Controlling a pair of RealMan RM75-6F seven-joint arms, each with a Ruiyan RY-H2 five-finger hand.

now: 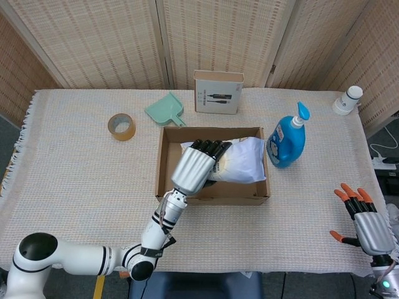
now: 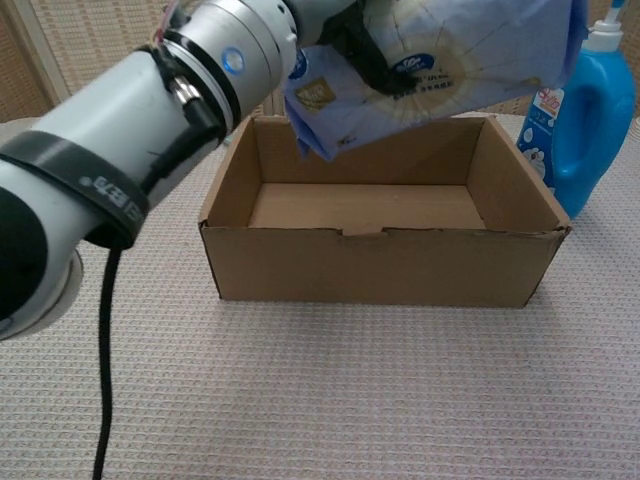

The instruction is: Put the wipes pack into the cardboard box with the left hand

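Observation:
My left hand (image 1: 196, 167) holds the wipes pack (image 1: 240, 168), a white and pale blue soft pack, in the air over the open cardboard box (image 1: 163, 187). In the chest view the wipes pack (image 2: 450, 60) hangs tilted above the cardboard box (image 2: 380, 265), whose inside is bare, and the left arm reaches in from the upper left with dark fingers (image 2: 375, 60) wrapped around the pack. My right hand (image 1: 368, 221) hovers at the table's front right edge, orange-tipped fingers spread, holding nothing.
A blue pump bottle (image 1: 287, 140) stands just right of the box. Behind the box are a white product carton (image 1: 217, 92) and a green dustpan (image 1: 166, 109). A tape roll (image 1: 121, 126) lies at the left, a small white bottle (image 1: 348, 99) at the far right.

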